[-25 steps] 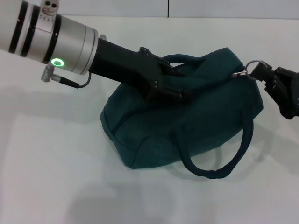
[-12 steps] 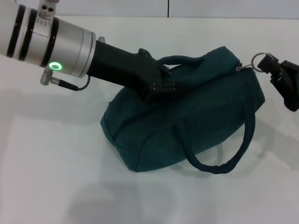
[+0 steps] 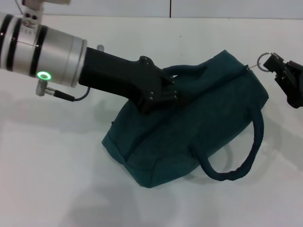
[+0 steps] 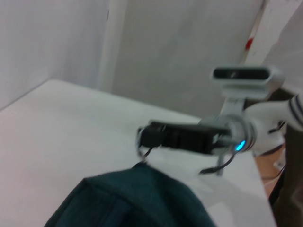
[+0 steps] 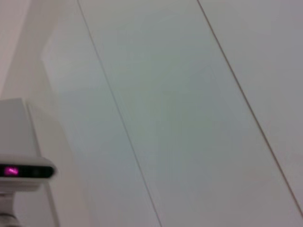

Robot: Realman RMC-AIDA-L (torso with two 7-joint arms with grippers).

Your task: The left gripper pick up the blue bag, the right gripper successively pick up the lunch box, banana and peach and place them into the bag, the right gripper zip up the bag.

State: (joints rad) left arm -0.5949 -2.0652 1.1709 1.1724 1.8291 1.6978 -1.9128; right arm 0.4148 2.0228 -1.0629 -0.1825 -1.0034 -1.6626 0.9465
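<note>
Left end effector (image 3: 166, 90): reaches in from the counter's left side on a silver wrist with a green ring light; its black fingers are pressed together on the top fabric of the blue bag, at the bag's upper left.
Blue bag (image 3: 189, 127): dark teal fabric, near the middle of the counter and toward its right side; it sits tilted, the right end raised higher than the lower left corner, which touches the counter. The top seam reads as closed along the visible length.
Near handle (image 3: 236, 161): hangs free in a loop below the bag's right half, its lowest part just above or on the counter; which of the two cannot be told.
Zipper pull (image 3: 263, 60): a metal ring at the bag's upper right corner, standing out toward the right end effector.
Right end effector (image 3: 279, 66): black, entering at the counter's right edge; its tips meet the ring pull and appear pinched on it, with the ring showing just past them.
Left wrist view: the bag's teal top (image 4: 137, 198) fills the lower part; beyond it the right end effector (image 4: 147, 135) lies level at the bag's corner.
Counter (image 3: 71, 179): plain white surface carrying the bag.
Right wrist view: pale wall panels, and a white camera unit with a pink light at the lower left.
</note>
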